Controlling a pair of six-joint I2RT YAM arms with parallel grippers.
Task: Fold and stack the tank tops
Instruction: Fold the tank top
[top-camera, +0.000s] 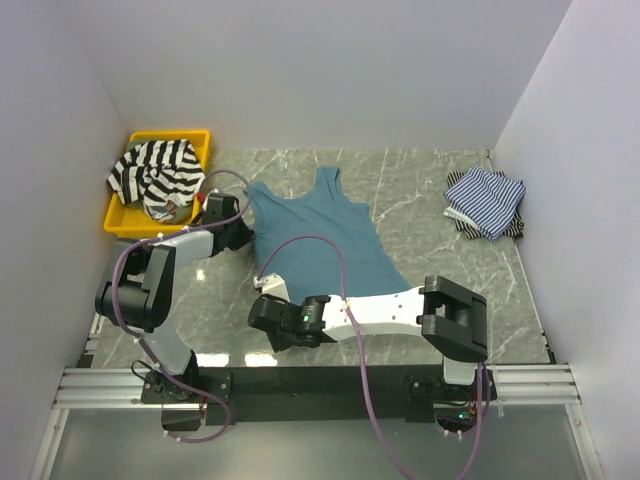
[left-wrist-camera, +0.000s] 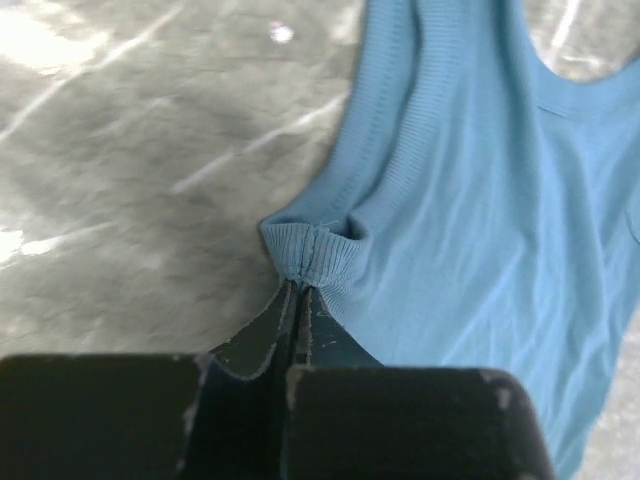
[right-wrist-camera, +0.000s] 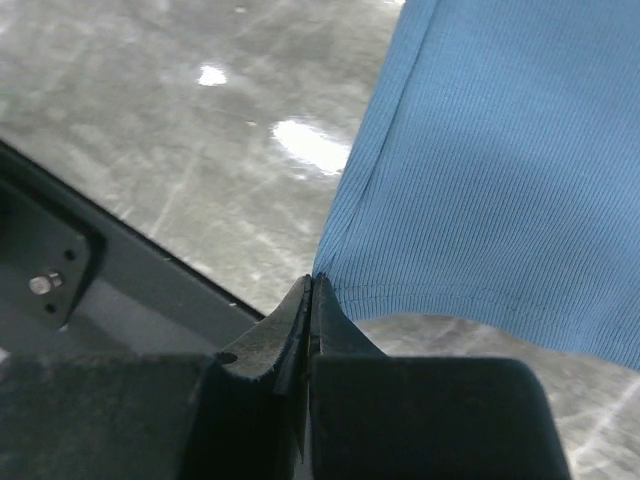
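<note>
The teal-blue tank top (top-camera: 320, 240) lies spread on the marble table, straps pointing to the far side. My left gripper (top-camera: 248, 228) is shut on its left side edge below the armhole, and the ribbed cloth (left-wrist-camera: 310, 250) bunches at the fingertips of this gripper (left-wrist-camera: 300, 285). My right gripper (top-camera: 265, 285) is shut on the near left hem corner, where the teal top (right-wrist-camera: 500, 150) meets its closed jaws (right-wrist-camera: 312, 282). A bold black-and-white striped top (top-camera: 155, 170) lies crumpled in the tray. Thin blue-and-white striped tops (top-camera: 485, 200) lie folded in a pile at the far right.
The yellow tray (top-camera: 195, 137) stands at the far left corner against the white wall. White walls close in the table (top-camera: 420, 180) on three sides. A black rail (top-camera: 320, 380) with the arm bases runs along the near edge.
</note>
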